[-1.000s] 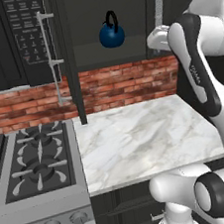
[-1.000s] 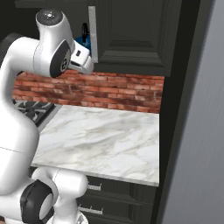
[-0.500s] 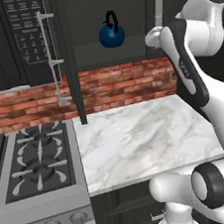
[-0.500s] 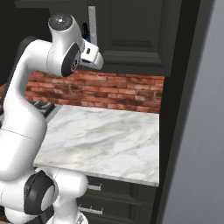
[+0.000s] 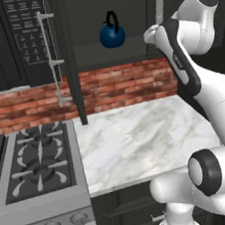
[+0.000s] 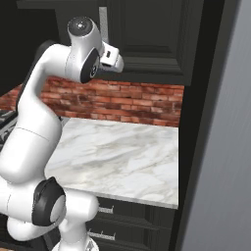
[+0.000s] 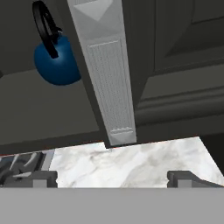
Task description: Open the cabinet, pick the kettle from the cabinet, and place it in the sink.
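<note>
Your arm rises from the base, bends at a high elbow and reaches forward at upper-chest height, wrist roughly level. Your pincer (image 7: 112,177) has its jaws spread wide, the two dark fingertips (image 7: 39,178) far apart at the bottom of the hand view, with nothing held between them.

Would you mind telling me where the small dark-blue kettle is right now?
The small round dark-blue kettle sits on the shelf inside the open black wall cabinet, above the red brick backsplash in the left base view, left of the robot's raised arm.
</note>
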Controlling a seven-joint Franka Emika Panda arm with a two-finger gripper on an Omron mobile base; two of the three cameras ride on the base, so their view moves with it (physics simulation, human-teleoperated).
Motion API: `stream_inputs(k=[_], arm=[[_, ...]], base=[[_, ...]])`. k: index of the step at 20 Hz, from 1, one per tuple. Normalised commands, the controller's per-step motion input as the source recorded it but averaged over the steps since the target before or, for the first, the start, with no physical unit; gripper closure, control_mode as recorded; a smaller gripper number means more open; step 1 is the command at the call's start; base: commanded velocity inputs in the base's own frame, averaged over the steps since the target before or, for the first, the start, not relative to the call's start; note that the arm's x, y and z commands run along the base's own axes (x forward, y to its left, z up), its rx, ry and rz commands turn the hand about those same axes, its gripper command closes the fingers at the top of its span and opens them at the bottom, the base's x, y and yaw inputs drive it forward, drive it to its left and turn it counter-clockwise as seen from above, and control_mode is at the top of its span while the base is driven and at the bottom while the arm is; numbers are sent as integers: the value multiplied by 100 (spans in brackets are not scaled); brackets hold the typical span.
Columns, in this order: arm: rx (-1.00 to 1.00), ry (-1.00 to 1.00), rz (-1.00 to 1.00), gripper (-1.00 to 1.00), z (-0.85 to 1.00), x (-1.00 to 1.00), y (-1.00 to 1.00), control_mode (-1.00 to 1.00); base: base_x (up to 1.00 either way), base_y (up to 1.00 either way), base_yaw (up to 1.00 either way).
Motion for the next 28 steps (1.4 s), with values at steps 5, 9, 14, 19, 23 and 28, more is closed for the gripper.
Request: stream_inputs(k=[5,9,14,19,23,28], arm=[[0,-4,0,-100,5,53,-5,-100],[0,-1,0,-100,4,54,-3,-100],[0,0,0,-100,1,50,-9,-100],[0,-2,0,-100,0,44,-6,-100],[-2,-10,0,100,-10,31,2,-100],[-1,-22,0,100,-17,20,9,-100]], base=[[0,0,0],[0,0,0],[0,0,0],[0,0,0],[0,0,0],[0,0,0]])
